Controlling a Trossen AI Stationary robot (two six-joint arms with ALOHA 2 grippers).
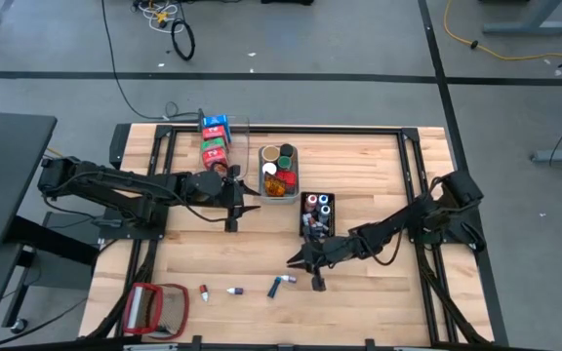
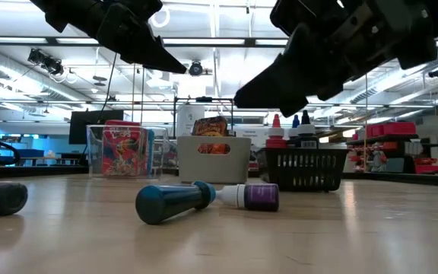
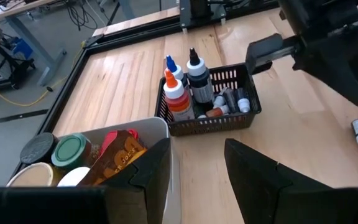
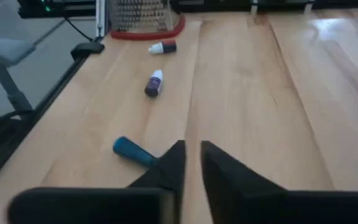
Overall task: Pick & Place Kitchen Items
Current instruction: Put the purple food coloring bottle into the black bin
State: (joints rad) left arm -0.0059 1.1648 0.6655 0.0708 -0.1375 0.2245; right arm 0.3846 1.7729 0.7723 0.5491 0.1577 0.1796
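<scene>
Four little bottles lie on their sides near the table's front edge: a blue one (image 1: pixel 277 286) (image 4: pixel 132 151) (image 2: pixel 173 202), two purple ones (image 1: pixel 234 291) (image 4: pixel 154 84) and a red-capped one (image 1: pixel 204 291) (image 4: pixel 163 46). My right gripper (image 1: pixel 305 265) (image 4: pixel 191 163) hangs above the table just right of the blue bottle. Its fingers stand a narrow slit apart with nothing between them. My left gripper (image 1: pixel 240 203) (image 3: pixel 197 168) hovers open beside the grey bin (image 1: pixel 279 174) (image 3: pixel 151 134), which holds jars and tins. More bottles stand upright in the black basket (image 1: pixel 317 213) (image 3: pixel 211 122).
A clear bin (image 1: pixel 218 139) (image 2: pixel 124 151) with red, green and blue cartons stands at the back, left of the grey bin. A red-rimmed mesh basket (image 1: pixel 154 310) (image 4: pixel 145 18) lies at the front left corner. Bare wood spreads right of the black basket and between the arms.
</scene>
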